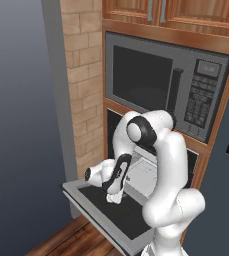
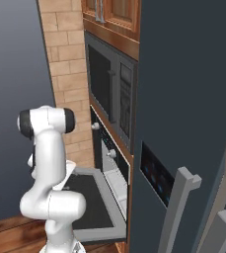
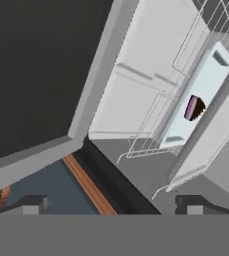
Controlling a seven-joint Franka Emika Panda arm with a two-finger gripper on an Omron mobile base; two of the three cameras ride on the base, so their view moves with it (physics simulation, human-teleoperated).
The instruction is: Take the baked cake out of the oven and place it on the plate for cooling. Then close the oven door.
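The grey-framed dark-glass oven door [image 1: 111, 212] is dropped open. The small dark wedge-shaped cake [image 3: 194, 107] sits inside on a pale tray on the wire rack [image 3: 158, 125]. Two-finger gripper [image 3: 111, 202] has jaws wide, w/ nothing held. Cake removal & door closing are left, approx.

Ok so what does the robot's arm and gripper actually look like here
The arm is glossy white, built of rounded tubular segments with black bands at the joints and a black ring around the elbow cap. The gripper ends in two small dark grey, blocky finger tips. No cables or markings show.
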